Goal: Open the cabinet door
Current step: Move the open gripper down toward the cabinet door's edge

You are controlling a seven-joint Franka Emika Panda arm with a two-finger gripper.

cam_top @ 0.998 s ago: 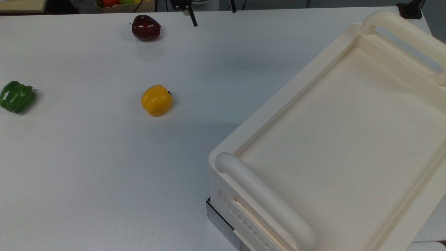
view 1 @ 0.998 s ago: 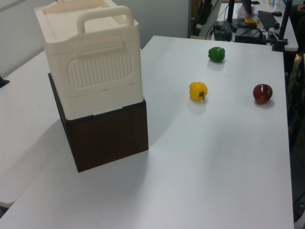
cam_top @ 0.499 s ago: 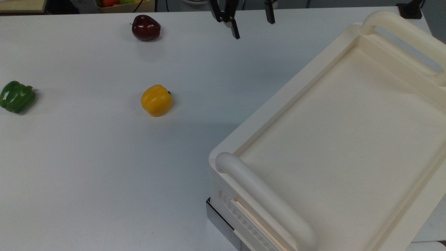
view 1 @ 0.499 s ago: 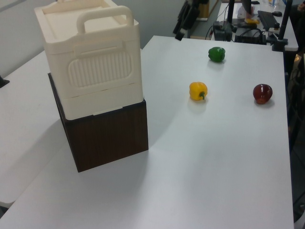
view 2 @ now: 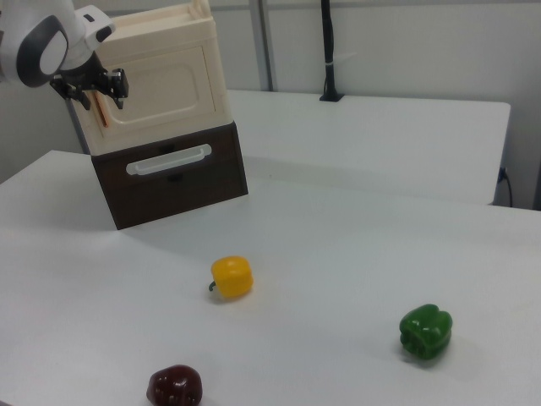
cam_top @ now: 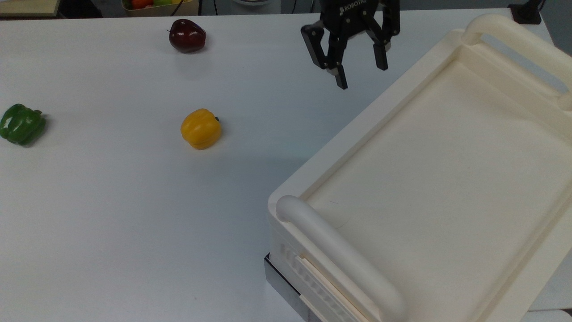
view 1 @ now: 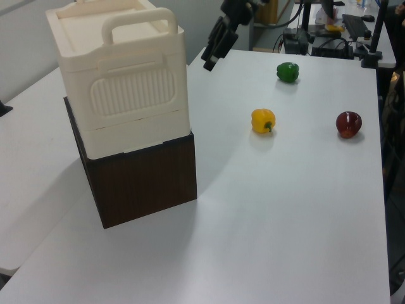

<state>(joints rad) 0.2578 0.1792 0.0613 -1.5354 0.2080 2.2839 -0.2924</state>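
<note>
Top view: the gripper (cam_top: 361, 74), fingers spread and empty, has come in toward the cabinet (cam_top: 440, 179), so the approach is underway. Left view: it hangs just beside the cabinet's upper corner. Right view: the cabinet door (view 2: 162, 87) looks shut; its handle is hard to make out

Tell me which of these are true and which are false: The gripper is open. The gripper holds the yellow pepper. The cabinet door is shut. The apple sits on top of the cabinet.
1. The gripper is open. True.
2. The gripper holds the yellow pepper. False: it holds nothing, and the pepper lies on the table.
3. The cabinet door is shut. True.
4. The apple sits on top of the cabinet. False: it lies on the table, apart from the cabinet.
</note>
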